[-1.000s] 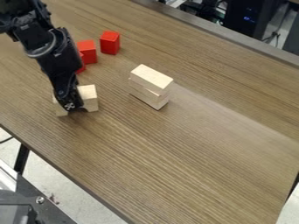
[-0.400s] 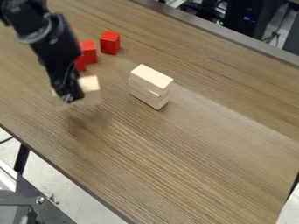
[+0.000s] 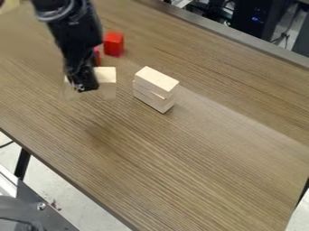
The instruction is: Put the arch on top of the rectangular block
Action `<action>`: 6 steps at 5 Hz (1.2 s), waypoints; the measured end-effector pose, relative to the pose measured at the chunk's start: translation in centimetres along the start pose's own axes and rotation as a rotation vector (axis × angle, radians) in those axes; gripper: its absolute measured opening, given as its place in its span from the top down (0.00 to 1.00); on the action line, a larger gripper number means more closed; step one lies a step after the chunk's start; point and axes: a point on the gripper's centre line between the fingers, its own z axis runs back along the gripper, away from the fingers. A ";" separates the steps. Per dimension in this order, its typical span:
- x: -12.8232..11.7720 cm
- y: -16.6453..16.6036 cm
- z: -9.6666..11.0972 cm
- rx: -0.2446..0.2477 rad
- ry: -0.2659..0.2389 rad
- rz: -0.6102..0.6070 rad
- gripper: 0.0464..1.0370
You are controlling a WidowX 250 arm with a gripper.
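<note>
The jaws are pinching the arch [image 3: 106, 76] aloft, at nine o'clock from the stacked rectangular blocks [image 3: 157, 81], whose upper one is sitting slightly askew, so a low approach could be toppling the pair, or an off-centre release tipping the arch off.
</note>
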 end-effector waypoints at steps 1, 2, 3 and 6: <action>0.9 0.4 0.2 -0.021 0.011 -0.162 0.50; 2.0 1.1 0.5 -0.023 0.003 -0.217 0.50; 3.0 2.2 0.9 -0.031 -0.007 -0.279 0.50; 6.0 2.1 -0.2 -0.107 0.017 -0.453 0.50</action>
